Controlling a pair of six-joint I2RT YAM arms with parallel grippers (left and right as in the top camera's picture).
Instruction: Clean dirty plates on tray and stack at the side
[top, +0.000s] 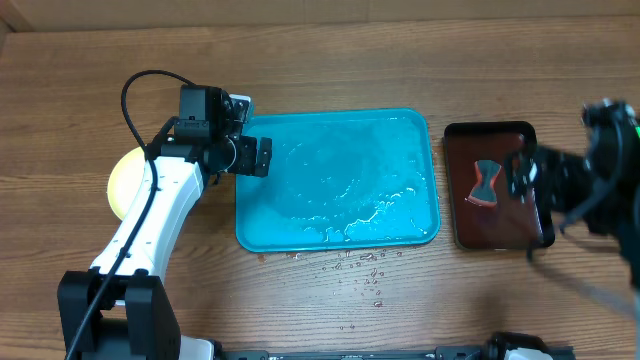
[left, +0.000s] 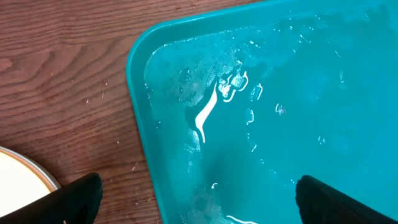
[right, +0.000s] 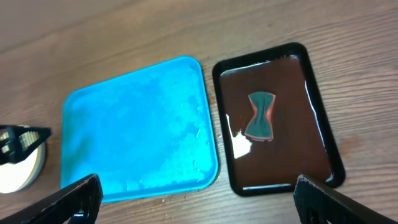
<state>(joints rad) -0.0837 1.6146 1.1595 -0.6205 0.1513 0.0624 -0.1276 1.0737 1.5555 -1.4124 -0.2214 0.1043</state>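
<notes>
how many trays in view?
2. Teal tray at table centre, wet; dark tray just right of it, apart, with a sponge inside. No sign of any hidden.

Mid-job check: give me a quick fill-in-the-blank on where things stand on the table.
1. The teal tray carries ____ plates.
2. The bow-tie-shaped ____ lies in the dark tray.
3. The pale yellow plate sits off the tray, beside the robot's ____ arm.
4. The left gripper and right gripper both stand ____.
Missing words: no; sponge; left; open.
</notes>
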